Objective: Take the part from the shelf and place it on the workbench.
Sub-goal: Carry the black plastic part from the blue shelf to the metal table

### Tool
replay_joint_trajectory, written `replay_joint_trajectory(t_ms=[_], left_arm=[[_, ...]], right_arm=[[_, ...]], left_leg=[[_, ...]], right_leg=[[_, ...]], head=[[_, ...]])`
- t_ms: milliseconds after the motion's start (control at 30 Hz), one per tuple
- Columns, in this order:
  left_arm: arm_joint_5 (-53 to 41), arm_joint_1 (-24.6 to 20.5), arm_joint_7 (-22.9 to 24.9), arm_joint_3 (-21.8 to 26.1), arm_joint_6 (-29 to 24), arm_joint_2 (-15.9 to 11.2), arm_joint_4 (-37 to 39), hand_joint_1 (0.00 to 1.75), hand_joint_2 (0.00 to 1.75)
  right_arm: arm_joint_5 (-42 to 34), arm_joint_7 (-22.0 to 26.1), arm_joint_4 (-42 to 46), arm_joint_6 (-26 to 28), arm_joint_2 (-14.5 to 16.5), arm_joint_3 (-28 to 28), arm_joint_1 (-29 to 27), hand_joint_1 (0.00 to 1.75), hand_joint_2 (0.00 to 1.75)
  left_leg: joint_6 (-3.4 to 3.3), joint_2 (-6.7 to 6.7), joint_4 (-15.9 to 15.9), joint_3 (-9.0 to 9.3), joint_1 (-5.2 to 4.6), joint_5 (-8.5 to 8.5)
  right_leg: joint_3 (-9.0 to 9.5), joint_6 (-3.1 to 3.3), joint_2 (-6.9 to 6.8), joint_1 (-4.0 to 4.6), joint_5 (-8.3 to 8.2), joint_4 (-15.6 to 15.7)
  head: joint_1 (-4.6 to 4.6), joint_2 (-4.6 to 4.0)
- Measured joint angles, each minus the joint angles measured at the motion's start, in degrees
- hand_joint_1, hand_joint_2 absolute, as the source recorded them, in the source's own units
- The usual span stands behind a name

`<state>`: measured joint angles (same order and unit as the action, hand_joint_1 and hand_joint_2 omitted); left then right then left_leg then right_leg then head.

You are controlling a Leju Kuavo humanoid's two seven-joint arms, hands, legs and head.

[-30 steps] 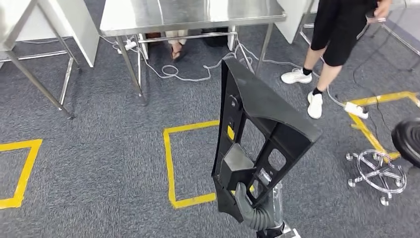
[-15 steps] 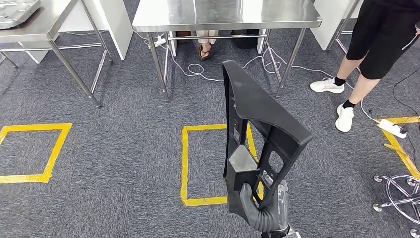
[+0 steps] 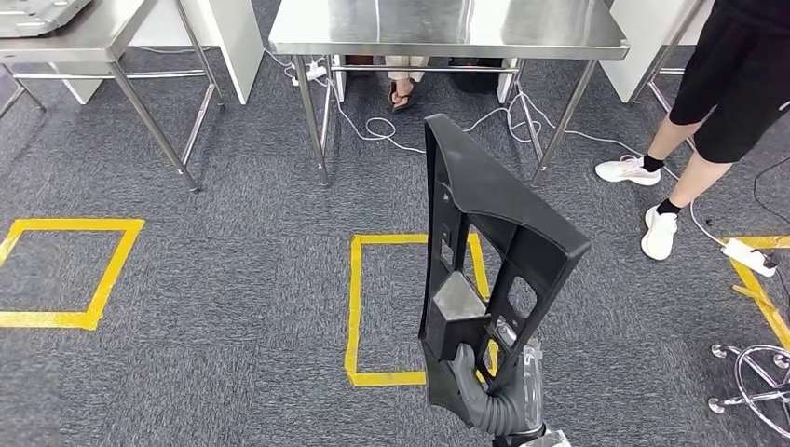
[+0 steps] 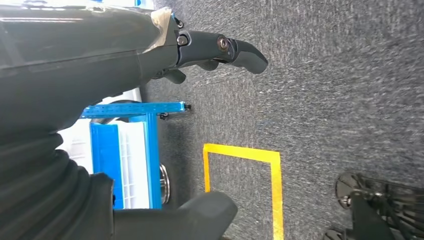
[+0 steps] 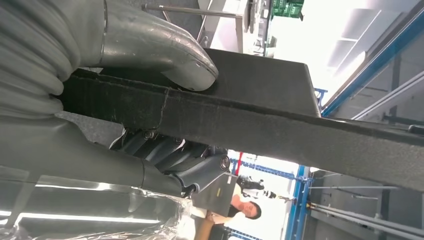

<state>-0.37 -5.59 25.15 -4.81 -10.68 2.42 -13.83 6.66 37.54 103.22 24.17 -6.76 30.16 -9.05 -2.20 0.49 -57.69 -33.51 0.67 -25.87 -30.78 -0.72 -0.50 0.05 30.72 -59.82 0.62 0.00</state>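
A large black plastic part (image 3: 494,233) with cut-out windows stands upright over the carpet, held at its lower end by my right hand (image 3: 489,396). In the right wrist view the thumb (image 5: 160,50) presses on one face of the part (image 5: 280,120) and the darker fingers wrap the other side. The stainless steel workbench (image 3: 447,28) lies ahead, beyond a yellow floor square (image 3: 359,307). My left hand (image 4: 100,55) hangs over the carpet with its fingers apart and nothing in it.
A second steel table (image 3: 84,33) stands at the far left with a grey piece on it. A person (image 3: 717,102) stands to the right of the workbench. Cables (image 3: 382,126) trail under it. A chair base (image 3: 759,382) and a power strip (image 3: 748,255) lie at right.
The camera has turned: the workbench and floor squares have slid to the right in the picture and a second table has come in at left. The part stays in my right hand.
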Motion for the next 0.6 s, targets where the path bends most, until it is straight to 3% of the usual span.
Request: replay_joint_trajectory(t_ms=[100, 133, 167, 200, 233, 300, 367, 467, 533, 600], left_arm=[[-0.1, -0.1, 0.0, 0.0, 0.1, 0.0, 0.0, 0.0, 1.75], [-0.1, -0.1, 0.0, 0.0, 0.1, 0.0, 0.0, 0.0, 1.75], [-0.1, 0.0, 0.0, 0.0, 0.2, 0.0, 0.0, 0.0, 1.75], [-0.1, 0.0, 0.0, 0.0, 0.2, 0.1, 0.0, 0.0, 1.75], [-0.1, 0.0, 0.0, 0.0, 0.2, 0.1, 0.0, 0.0, 1.75], [-0.1, -0.1, 0.0, 0.0, 0.1, 0.2, 0.0, 0.0, 1.75], [-0.1, -0.1, 0.0, 0.0, 0.0, 0.2, 0.0, 0.0, 1.75], [-0.1, -0.1, 0.0, 0.0, 0.0, 0.2, 0.0, 0.0, 1.75], [-0.1, -0.1, 0.0, 0.0, 0.0, 0.2, 0.0, 0.0, 1.75], [-0.1, 0.0, 0.0, 0.0, 0.0, 0.3, 0.0, 0.0, 1.75]], right_arm=[[0.0, 0.1, 0.0, 0.4, -0.4, -0.1, -0.3, 1.75, 1.75], [0.0, 0.1, 0.0, 0.5, -0.5, -0.1, -0.4, 1.75, 1.75], [0.0, 0.1, 0.0, 0.6, -0.6, -0.1, -0.6, 1.75, 1.75], [0.0, 0.1, 0.0, 0.6, -0.6, -0.1, -0.6, 1.75, 1.75], [0.1, 0.0, 0.0, 0.6, -0.6, -0.1, -0.6, 1.75, 1.75], [0.2, -0.2, 0.1, 0.7, -0.6, -0.1, -0.6, 1.75, 1.75], [0.3, -0.4, 0.1, 0.7, -0.6, 0.0, -0.6, 1.75, 1.75], [0.4, -0.6, 0.1, 0.7, -0.6, -0.1, -0.6, 1.75, 1.75], [0.4, -0.6, 0.1, 0.7, -0.5, -0.1, -0.5, 1.75, 1.75], [0.4, -0.6, 0.1, 0.7, -0.5, -0.1, -0.5, 1.75, 1.75]], left_leg=[[-0.48, -0.27, 0.1, 0.2, 0.12, -0.05], [-0.49, -0.42, 0.1, 0.22, 0.1, -0.09], [-0.47, -0.59, 0.1, 0.28, 0.11, -0.14], [-0.39, -0.78, 0.1, 0.39, 0.12, -0.2], [-0.25, -0.99, 0.1, 0.55, 0.15, -0.29], [0.26, -1.32, 0.0, 0.83, -0.04, -0.61], [0.9, -1.47, -0.1, 0.89, -0.23, -0.87], [1.84, -1.35, -0.6, 0.69, 0.25, -1.42], [2.32, -1.1, -4.6, -1.07, 0.48, -3.71], [2.67, -0.96, -11.8, -4.74, 0.52, -6.84]], right_leg=[[-5.71, 0.27, 0.18, -0.32, 4.27, -10.9], [-7.26, 0.07, 0.19, -0.46, 4.82, -13.4], [-7.78, -0.35, 0.2, -0.57, 4.41, -13.9], [-7.15, -0.91, 0.21, -0.72, 3.13, -12.1], [-5.55, -1.48, 0.23, -0.92, 1.26, -8.3], [-2.2, -1.92, 0.37, -1.19, -1.89, -0.7], [-1.01, -1.21, 0.5, -1.07, -2.83, 2.0], [-0.74, 0.23, 0.52, -1.17, -3.07, 2.2], [-0.4, 1.0, 0.5, -1.42, -3.09, 2.3], [-0.15, 1.55, 0.46, -1.2, -2.85, 2.3]], head=[[0.38, 0.0], [0.38, 0.0], [0.41, 0.0], [0.43, 0.0], [0.44, 0.0], [0.51, 0.0], [0.47, 0.0], [0.39, 0.0], [0.2, 0.0], [0.06, 0.0]])
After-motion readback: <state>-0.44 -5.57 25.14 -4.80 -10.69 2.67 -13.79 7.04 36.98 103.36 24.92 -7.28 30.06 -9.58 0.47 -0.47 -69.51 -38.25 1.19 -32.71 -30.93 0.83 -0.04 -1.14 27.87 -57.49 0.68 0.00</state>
